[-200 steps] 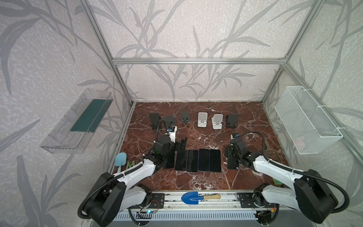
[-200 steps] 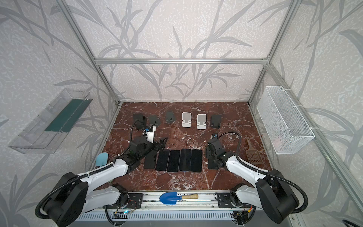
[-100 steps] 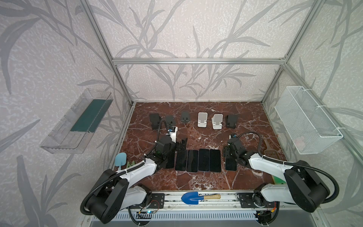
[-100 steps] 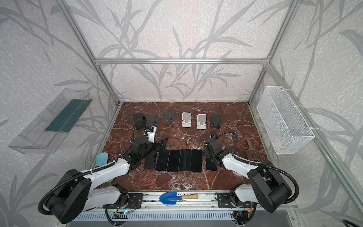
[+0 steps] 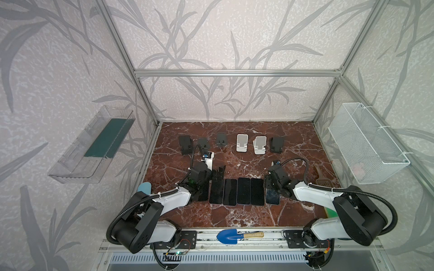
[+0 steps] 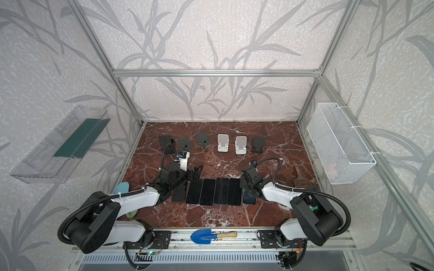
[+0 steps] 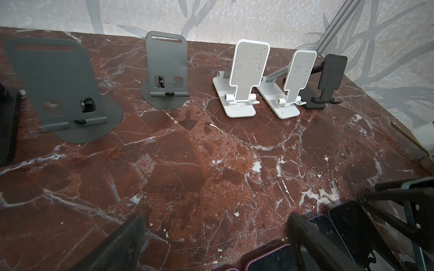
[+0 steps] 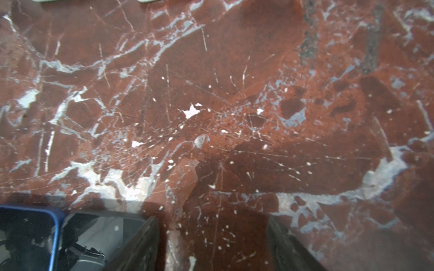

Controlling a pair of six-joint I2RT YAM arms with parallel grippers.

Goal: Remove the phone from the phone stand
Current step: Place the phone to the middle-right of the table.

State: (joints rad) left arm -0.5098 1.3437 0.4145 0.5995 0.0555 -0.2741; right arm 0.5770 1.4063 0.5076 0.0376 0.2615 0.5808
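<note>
The phone (image 5: 273,198) lies flat, screen up, at the right end of a row with five other phones (image 5: 243,191) on the tabletop (image 5: 246,162). It is off the phone stands (image 5: 242,142), which stand bare in a line along the rear. The right gripper (image 8: 211,223) is low over the phone's far end, which it hides in both top views. In the right wrist view its fingers (image 8: 141,244) are parted over bare marble with the phone held between them, below the view's edge, and the neighbouring phone's corner lies just outside one finger; whether they touch I cannot tell. The left gripper (image 7: 215,218) sits at the row's left end, spread wide and holding nothing, facing the stands. A broad strip of bare marble runs between the phones and the stands. To the right of the phone, a brown scoop (image 5: 320,177) lies near the tabletop's side edge. At the front, more bare marble ends at a rail carrying a blue trowel (image 5: 226,235).
</note>
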